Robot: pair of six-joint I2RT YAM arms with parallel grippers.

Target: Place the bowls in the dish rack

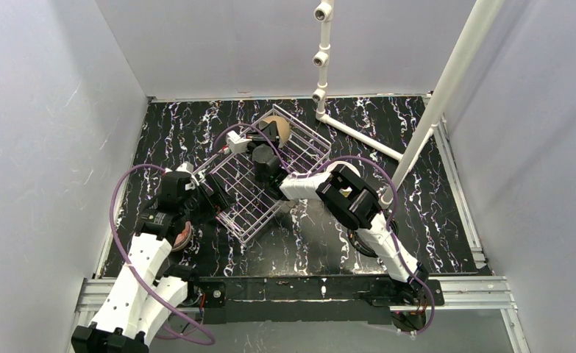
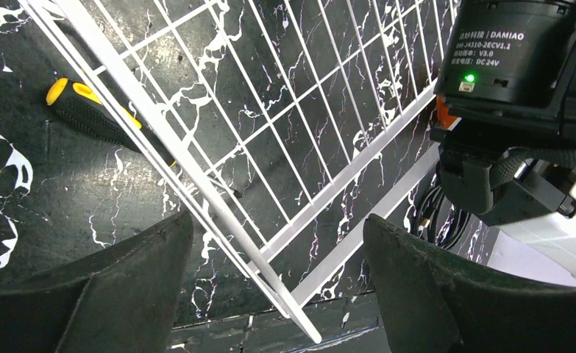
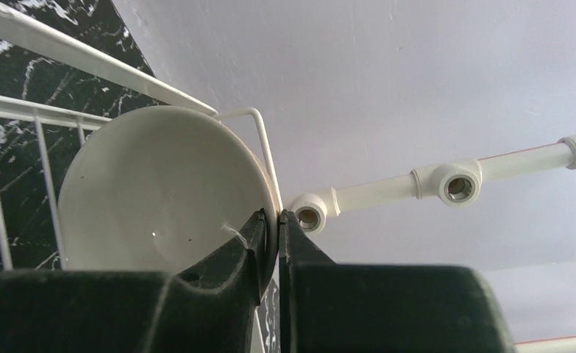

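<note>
At the left rim of the dish rack (image 1: 251, 198), the left gripper (image 2: 277, 228) hangs with its fingers spread either side of the wire edge, gripping nothing. Farther right, in the rack's far corner, the right gripper (image 3: 279, 217) is pinched on the rim of a pale beige bowl (image 3: 152, 191) standing steeply against the wires. Released this upright, the bowl may roll or topple over the low side.

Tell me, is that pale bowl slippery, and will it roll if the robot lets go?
Probably slippery: the bowl looks smooth, and the right gripper pinches only its thin rim. It seems stiff, since the rim holds shape. Standing on edge against the dish rack, it might roll or tip flat.
</note>
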